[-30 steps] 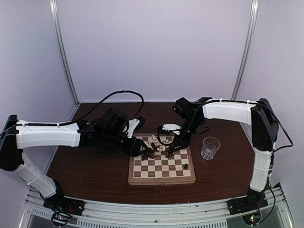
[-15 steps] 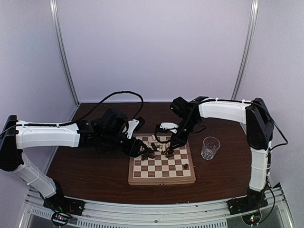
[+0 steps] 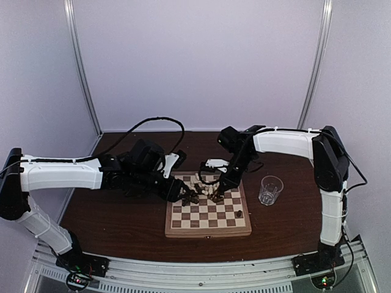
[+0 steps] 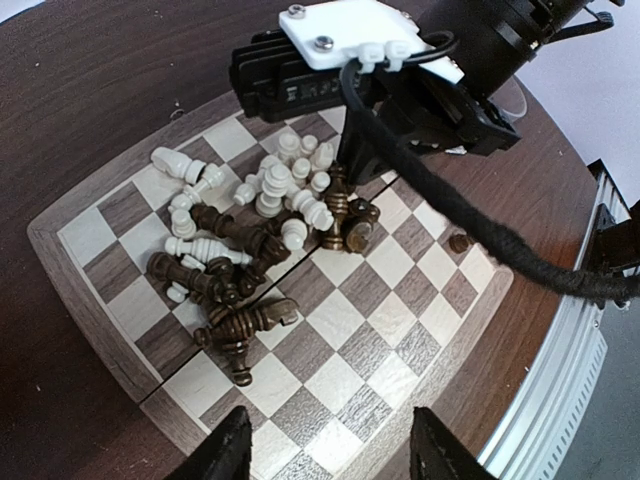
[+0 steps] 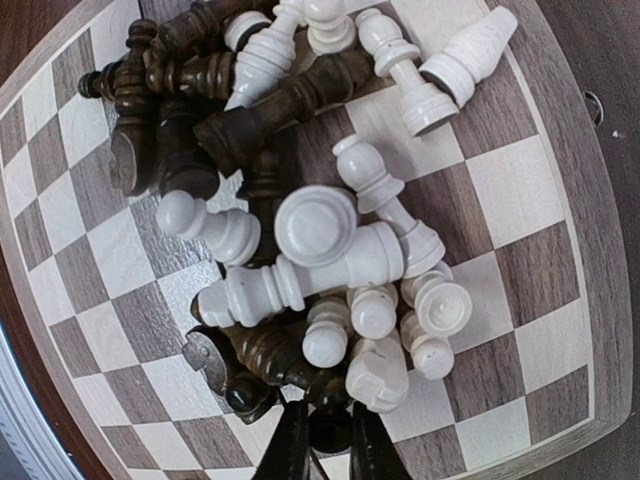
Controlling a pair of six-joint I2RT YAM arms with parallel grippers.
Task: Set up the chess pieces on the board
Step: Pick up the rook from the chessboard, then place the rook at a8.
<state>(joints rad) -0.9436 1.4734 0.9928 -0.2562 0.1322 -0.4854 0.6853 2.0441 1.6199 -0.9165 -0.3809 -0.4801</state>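
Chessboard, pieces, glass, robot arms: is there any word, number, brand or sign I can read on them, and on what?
None readable. The board has plain checks and a bare border, no letters or numbers; the chess pieces and the glass carry no marks; the white bracket shows only screws.

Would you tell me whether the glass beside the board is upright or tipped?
Upright: the glass stands on its base, rim up, beside the board.
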